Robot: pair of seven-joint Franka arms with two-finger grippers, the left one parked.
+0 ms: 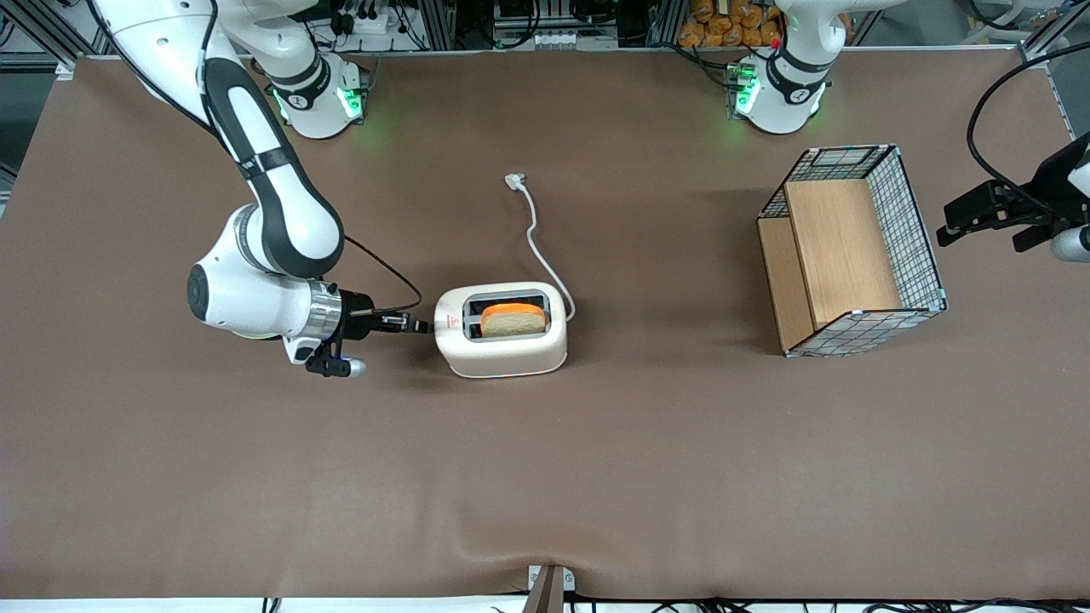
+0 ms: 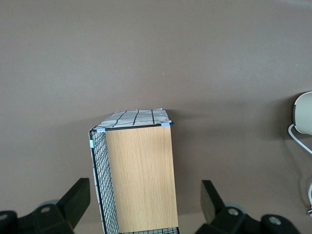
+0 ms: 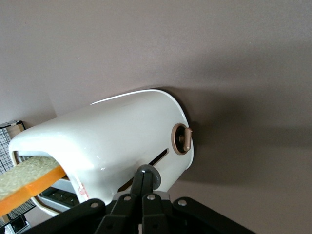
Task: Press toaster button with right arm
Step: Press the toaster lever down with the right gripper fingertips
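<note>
The white toaster point(image 1: 502, 345) stands mid-table with a slice of bread point(image 1: 513, 319) in one slot and a red triangle mark point(image 1: 451, 323) on top. My right arm point(image 1: 264, 298) reaches steeply down toward its narrow end. The gripper point(image 1: 421, 325) is shut and its tips are at that end face. In the right wrist view the closed gripper point(image 3: 143, 179) sits right against the grey round toaster button point(image 3: 154, 174), above a slot in the toaster point(image 3: 122, 136). A brown dial point(image 3: 181, 139) sits beside the button. The button is hidden in the front view.
The toaster's white cord point(image 1: 536, 230) trails away from the front camera to its plug point(image 1: 514, 180). A wire-and-wood basket point(image 1: 851, 255) lies toward the parked arm's end of the table and also shows in the left wrist view point(image 2: 139, 175).
</note>
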